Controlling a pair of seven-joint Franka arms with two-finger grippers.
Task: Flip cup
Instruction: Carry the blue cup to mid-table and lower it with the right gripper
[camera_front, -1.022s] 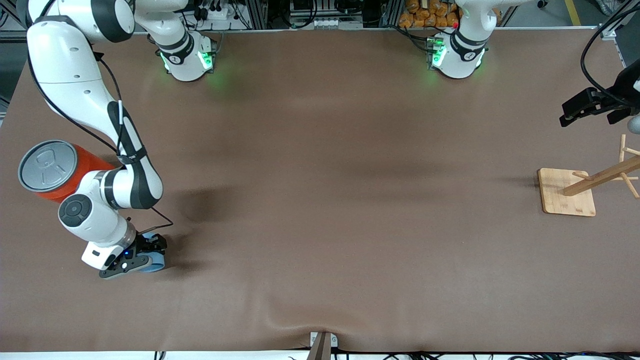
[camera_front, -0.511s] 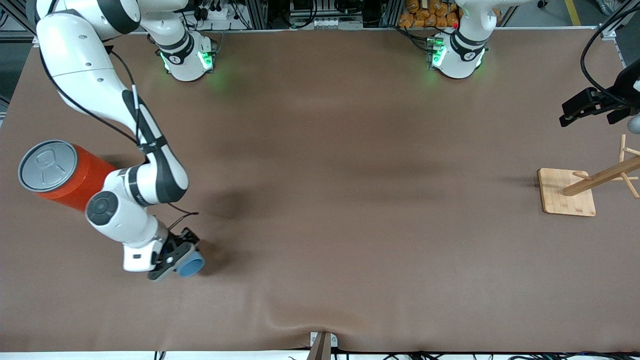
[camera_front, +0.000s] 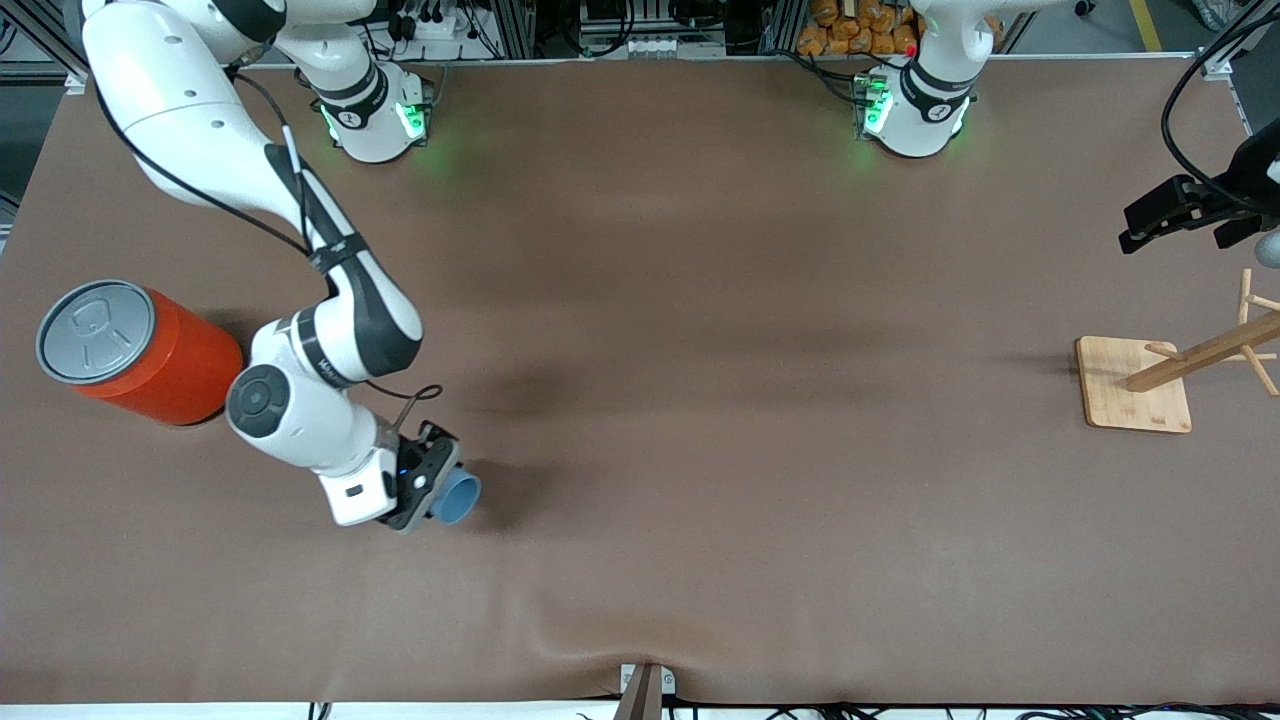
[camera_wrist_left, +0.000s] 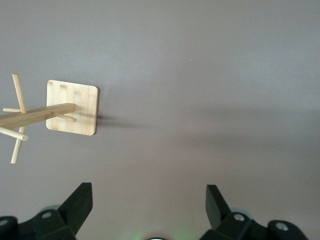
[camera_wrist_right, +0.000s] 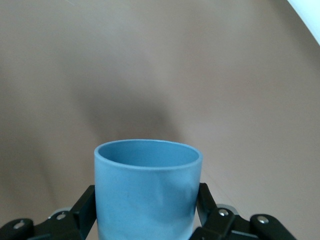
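Right gripper clamped on cup, held on its side above the table, mouth pointing away from the wrist. Needs a wrist roll. Left gripper wide, waiting.

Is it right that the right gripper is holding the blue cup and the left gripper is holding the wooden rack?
Not quite. The right gripper does hold the cup, its fingers shut on the sides. But the left gripper holds nothing: it hangs open above the table, and the rack stands apart from it. The left wrist view shows this.
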